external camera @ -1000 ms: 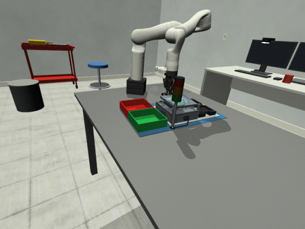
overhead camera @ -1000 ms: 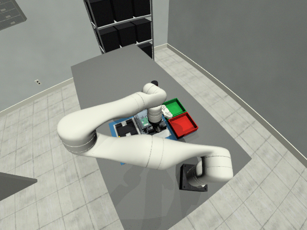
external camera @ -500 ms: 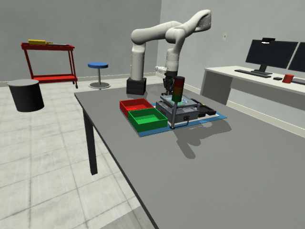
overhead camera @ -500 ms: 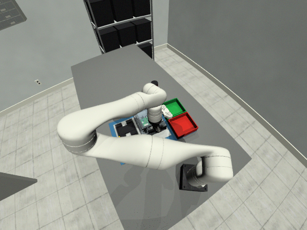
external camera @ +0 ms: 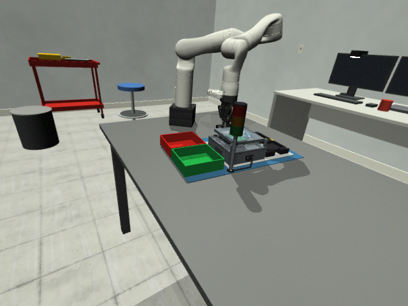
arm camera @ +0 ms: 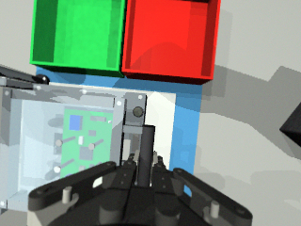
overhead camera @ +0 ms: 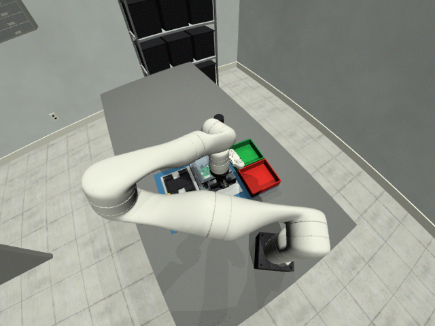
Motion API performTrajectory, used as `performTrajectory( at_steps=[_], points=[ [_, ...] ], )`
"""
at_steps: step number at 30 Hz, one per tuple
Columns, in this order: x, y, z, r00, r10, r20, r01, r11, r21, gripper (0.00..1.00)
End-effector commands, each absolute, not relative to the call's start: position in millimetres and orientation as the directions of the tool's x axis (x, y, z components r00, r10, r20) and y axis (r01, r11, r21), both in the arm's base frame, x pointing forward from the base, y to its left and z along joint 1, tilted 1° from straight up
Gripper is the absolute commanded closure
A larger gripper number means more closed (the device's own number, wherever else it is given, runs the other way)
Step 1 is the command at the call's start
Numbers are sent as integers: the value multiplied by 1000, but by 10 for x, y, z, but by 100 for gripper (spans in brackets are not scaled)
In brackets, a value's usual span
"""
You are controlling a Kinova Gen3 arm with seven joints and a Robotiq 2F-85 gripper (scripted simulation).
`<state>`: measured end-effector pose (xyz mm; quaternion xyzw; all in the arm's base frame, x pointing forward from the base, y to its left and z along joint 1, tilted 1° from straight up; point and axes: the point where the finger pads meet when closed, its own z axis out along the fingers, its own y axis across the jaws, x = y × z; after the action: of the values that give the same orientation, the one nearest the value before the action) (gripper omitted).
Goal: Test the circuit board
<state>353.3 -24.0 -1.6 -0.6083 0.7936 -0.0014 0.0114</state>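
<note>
My hand (arm camera: 143, 175) clamps the lid's handle (arm camera: 145, 151), board (arm camera: 85, 146) inside the tester (arm camera: 14, 141); next I press until latched.

Tester (external camera: 241, 150): on the mat (external camera: 283, 159), on the table (external camera: 296, 230). Circuit board (arm camera: 87, 146): inside the tester, under its lid (arm camera: 42, 141). Two bins (external camera: 197, 159) (external camera: 181, 139): side by side, just beside the tester, on the mat. Tray (overhead camera: 178, 180): at the tester's opposite side. Signal light (external camera: 238, 119): on a pole at the tester's corner. Gripper (arm camera: 142, 176): above the tester's edge, clamped on the lid's handle (arm camera: 145, 153).
</note>
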Motion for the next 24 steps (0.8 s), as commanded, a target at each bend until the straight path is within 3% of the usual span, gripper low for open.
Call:
performTrajectory(
  at_steps=[1, 24],
  points=[
    [3532, -237, -57, -255, -967, -14, -967, 255, -9, 100],
    [3532, -237, -102, -255, -967, -14, -967, 255, -9, 100]
  ],
)
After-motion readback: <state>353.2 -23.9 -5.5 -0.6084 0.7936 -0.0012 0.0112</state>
